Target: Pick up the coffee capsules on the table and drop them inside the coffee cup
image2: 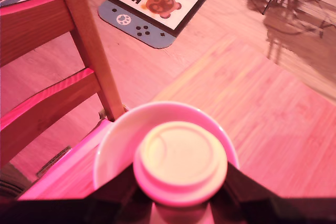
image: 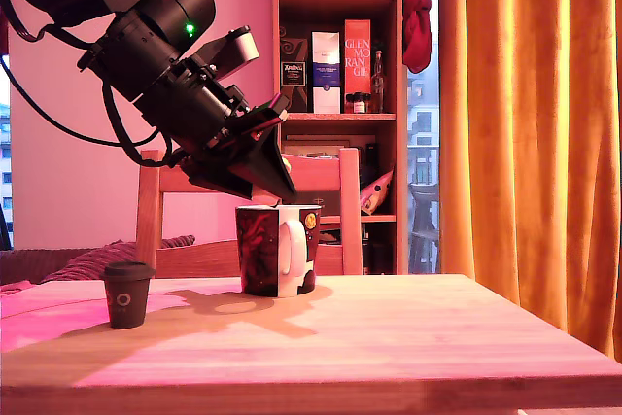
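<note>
pink light falls over the wooden counter (image: 389, 337) that fills the bottom of the exterior view. behind it we see a wooden chair (image: 330, 182), a tall shelf (image: 335, 94) with boxes and bottles, and orange curtains (image: 525, 123) on the right of that frame. the coffee cup (image: 278, 250) stands near the middle of the exterior view, on the counter. our tool (image: 277, 182) hangs just above its rim, tilted down from the upper left. in the wrist view we see the cream-white capsule (image2: 181, 161) held between the two dark fingers (image2: 247, 187), right over the open mouth of the coffee cup (image2: 115, 145). the dark brown capsule (image: 127, 293) stands upright on the counter at the lower left of the exterior view, well apart from the cup. a welcome mat (image2: 163, 3) lies on the floor.
</note>
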Action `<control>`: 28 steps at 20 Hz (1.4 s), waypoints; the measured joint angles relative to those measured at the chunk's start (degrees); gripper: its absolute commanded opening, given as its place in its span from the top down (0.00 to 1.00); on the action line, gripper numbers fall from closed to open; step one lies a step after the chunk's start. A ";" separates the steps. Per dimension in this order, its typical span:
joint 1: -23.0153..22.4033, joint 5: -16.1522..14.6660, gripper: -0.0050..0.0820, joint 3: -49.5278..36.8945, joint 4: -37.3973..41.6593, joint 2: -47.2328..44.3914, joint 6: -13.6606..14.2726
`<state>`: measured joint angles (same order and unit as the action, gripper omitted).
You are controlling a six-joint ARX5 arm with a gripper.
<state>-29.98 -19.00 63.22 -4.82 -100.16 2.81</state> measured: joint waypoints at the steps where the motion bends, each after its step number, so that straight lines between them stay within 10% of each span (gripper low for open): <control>1: 0.00 0.00 0.80 0.00 0.00 0.00 0.00; 6: 0.00 0.00 0.74 0.00 -0.02 0.00 0.00; 8: 0.00 0.00 0.34 0.00 -0.02 0.00 0.00; 10: 0.00 0.00 0.15 0.00 -0.04 0.00 0.00; 17: 0.00 0.00 0.15 0.00 -0.11 0.00 0.00; 22: -0.02 -0.57 0.33 0.00 -1.20 0.09 0.00; 26: -0.28 -1.31 0.92 0.00 -5.55 5.16 0.31; 28: -0.33 -1.77 0.96 0.00 -7.34 9.97 0.48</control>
<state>-30.30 -20.78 63.22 -12.16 -90.19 3.29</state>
